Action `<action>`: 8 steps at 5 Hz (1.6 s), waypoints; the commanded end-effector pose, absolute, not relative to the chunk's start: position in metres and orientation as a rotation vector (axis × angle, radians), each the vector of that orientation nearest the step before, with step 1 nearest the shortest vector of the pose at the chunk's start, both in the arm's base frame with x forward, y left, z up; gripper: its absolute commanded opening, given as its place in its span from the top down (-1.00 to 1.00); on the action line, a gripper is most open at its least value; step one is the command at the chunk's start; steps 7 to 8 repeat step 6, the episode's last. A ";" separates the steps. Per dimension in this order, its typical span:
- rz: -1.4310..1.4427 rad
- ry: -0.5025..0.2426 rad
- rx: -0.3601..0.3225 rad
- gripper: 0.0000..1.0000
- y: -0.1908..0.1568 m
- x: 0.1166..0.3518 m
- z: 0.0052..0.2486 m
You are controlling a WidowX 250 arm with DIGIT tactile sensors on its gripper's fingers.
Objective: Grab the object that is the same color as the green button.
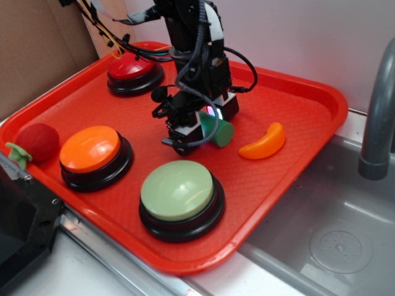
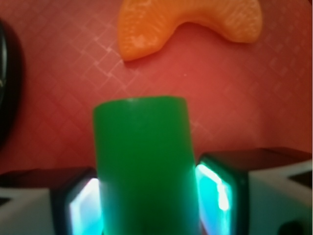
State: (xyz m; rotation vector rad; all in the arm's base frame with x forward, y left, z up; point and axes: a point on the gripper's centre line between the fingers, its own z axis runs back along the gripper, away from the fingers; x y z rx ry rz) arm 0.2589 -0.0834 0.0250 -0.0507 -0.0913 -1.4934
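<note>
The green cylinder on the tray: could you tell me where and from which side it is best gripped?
Grip the green cylinder across its round sides, partway along its length, coming from above. It lies tilted on the red tray with both sides free. The gripper already has a finger on each side, apparently touching it; the orange crescent lies clear beyond it.

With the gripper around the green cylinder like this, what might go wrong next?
1. The gripper holds only one end of the green cylinder; most of it sticks out past the pads, so it may pivot or slip when lifted.
2. The orange crescent piece lies close beside it on the red tray; a dropped or swinging cylinder may knock it.
</note>
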 end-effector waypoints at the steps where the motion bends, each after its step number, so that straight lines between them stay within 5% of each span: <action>1: -1.149 -0.049 -0.008 1.00 -0.068 0.255 0.104; 3: -0.647 -0.054 -0.060 1.00 -0.024 0.246 0.179; 4: -0.398 -0.078 -0.049 1.00 -0.008 0.235 0.191; 6: 0.095 -0.083 0.021 1.00 -0.004 0.234 0.186; 8: 0.095 -0.083 0.021 1.00 -0.004 0.234 0.186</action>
